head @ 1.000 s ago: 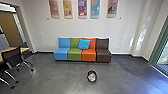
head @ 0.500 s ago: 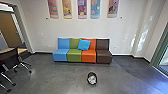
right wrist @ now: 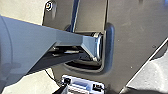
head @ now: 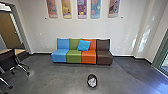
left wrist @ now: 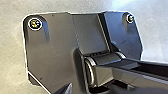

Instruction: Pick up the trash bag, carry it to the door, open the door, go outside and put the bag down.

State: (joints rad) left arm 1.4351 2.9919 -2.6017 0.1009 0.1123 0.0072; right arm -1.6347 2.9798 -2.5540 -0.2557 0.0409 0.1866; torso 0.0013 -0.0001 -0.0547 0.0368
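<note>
- I am rolling nearer the small black-and-white trash bag (head: 92,81), apparently, bringing pickup closer.
- It is sitting on grey floor (head: 57,77), nearer than the four-coloured sofa (head: 74,53).
- Whether my grippers are gaping or closing, I cannot tell.

Well ahead of the end effectors are five hanging panels (head: 82,9), four joined seats (head: 74,55) in four colors, and one cushion (head: 84,45). Nearer to the end effectors, ahead, is one trash bag (head: 92,82). Ahead and to their left are at least two chairs (head: 7,61) and one brown door (head: 10,30).
</note>
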